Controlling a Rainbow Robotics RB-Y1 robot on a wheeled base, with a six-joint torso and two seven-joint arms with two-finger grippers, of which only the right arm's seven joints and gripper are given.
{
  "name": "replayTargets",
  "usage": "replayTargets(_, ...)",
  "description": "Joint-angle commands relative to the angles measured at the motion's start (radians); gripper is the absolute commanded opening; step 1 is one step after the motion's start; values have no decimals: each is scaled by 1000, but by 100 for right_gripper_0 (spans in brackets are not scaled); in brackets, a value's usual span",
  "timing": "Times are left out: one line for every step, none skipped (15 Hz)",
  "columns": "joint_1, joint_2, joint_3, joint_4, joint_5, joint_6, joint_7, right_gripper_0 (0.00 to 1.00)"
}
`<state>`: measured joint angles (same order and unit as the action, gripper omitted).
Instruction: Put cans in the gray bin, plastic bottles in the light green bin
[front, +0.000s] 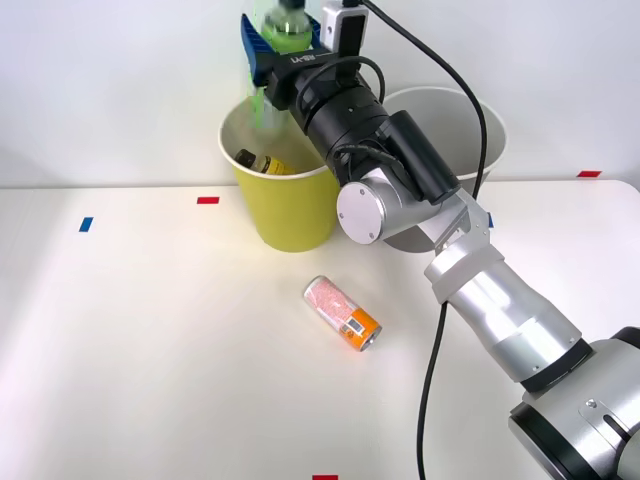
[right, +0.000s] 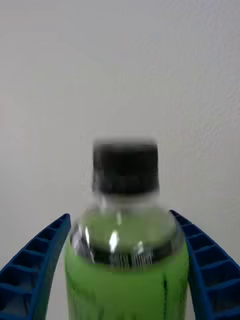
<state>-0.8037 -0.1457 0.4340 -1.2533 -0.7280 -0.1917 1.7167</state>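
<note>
The right gripper (front: 285, 35) releases the green bottle (right: 126, 270) above the light green bin (front: 285, 215), while the can (front: 342, 311) lies on the table (front: 150, 350).

Can (front: 342, 311) lies before two bins (front: 285, 215), one bottle (front: 258, 161) inside left bin.

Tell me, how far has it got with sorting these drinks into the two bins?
One bottle already lies inside the light green bin. The right gripper has its blue fingers opening around the green bottle, letting it go above that same bin. Left to do: the pink-and-orange can lies on the table, waiting to go into the gray bin.
</note>
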Motion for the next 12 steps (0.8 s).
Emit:
replayTargets(1,-5,0,0,2,0,3,100)
replayTargets(3,-6,0,0,4,0,4,100)
replayTargets(5,-11,0,0,5,1,4,100)
replayTargets(3,-14,0,0,5,0,6,100)
replayTargets(3,-18,0,-1,5,0,4,100)
replayTargets(3,-26,-1,-1,5,-2,4,100)
replayTargets(5,-29,0,-1,7,-3,4,100)
replayTargets(6,-32,0,-5,7,-8,1,100)
replayTargets(12,-35,-1,-14,7,-12,1,100)
replayTargets(28,-41,-6,-40,7,-12,4,100)
replayTargets(64,-51,-11,-95,9,-12,6,100)
replayTargets(104,-58,-15,-153,9,-11,7,100)
